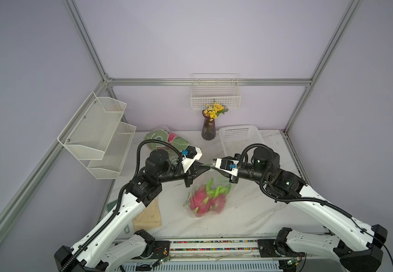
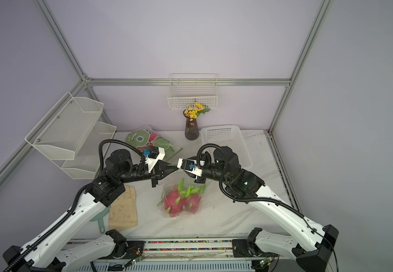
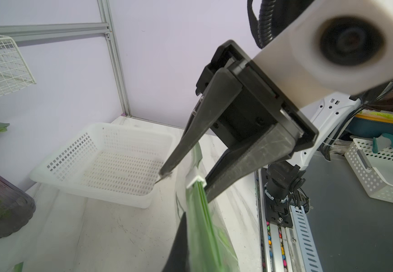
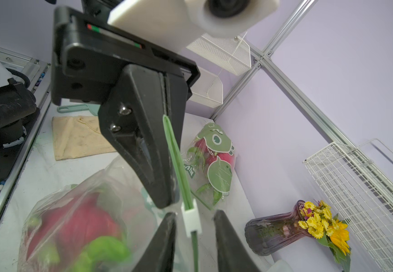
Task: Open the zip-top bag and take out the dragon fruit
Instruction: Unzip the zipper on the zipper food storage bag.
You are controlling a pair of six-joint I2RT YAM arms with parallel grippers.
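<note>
My left pincer (image 4: pixel 167 203) is pressed together on the green zip strip (image 4: pixel 175 155) of the clear bag (image 1: pixel 215 181), pinching it near one end. My right pincer (image 3: pixel 186 186) meets it tip to tip, fingers spread on either side of the white slider (image 4: pixel 191 220) and not touching it. The bag hangs from that strip between the two arms. Its bottom seems to hang clear of the tabletop (image 1: pixel 249 212), though blur makes that hard to judge. The dragon fruits sit inside the bag, pink with green spikes pointing up. A second bag (image 1: pixel 165 141) lies near the back wall, left of the vase (image 1: pixel 208 130) and the white basket (image 1: pixel 239 139).
</note>
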